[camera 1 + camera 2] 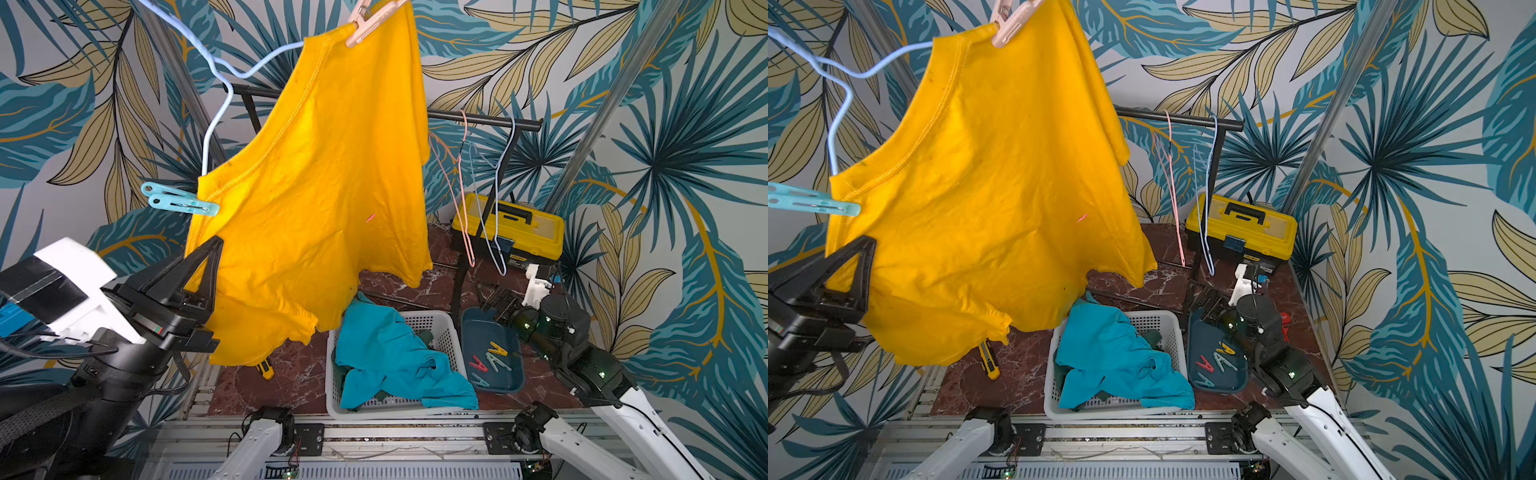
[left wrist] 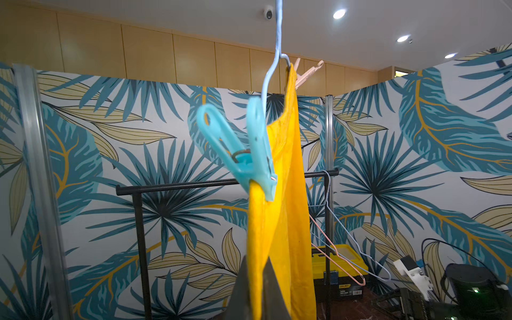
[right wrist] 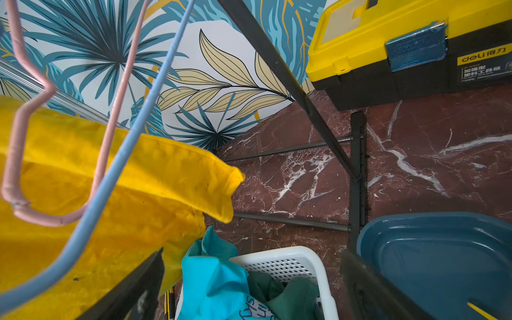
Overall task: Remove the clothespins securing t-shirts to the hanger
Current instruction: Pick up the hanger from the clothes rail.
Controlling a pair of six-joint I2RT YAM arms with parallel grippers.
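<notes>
- Left wrist view: the left gripper (image 2: 256, 259) has its jaws together, clamped on a side edge of the golden yellow cloth t-shirt (image 2: 285, 221), just below the nearer pin.
- The teal plastic spring clothespin (image 2: 243, 155) clips the shirt's edge to the light blue wire hanger (image 2: 273, 69). Its two handle tails splay free, away from the cloth.
- Handling, as judged: the pin is light, stiff and smooth. Take hold across the two tails and squeeze to open the nose. A grip close to the spring would probably slip or open nothing.
- The tan plastic spring clothespin (image 1: 365, 20) secures the shirt's opposite shoulder, at the upper edge of both top views.
- The shirt is soft and limp. Expect it to swing, and to sag off the wire once a pin lets go.
- The right gripper (image 1: 496, 303) has its jaws wide apart and empty. It sits low at the far rim of the dark blue plastic tray (image 1: 478, 332).
- The tray holds four loose clothespins (image 1: 490, 361): red, yellow, mint and teal.
- The turquoise t-shirt (image 1: 390, 357) lies crumpled in the white perforated plastic basket (image 1: 432, 316), over the dark green t-shirt (image 3: 291, 288).
</notes>
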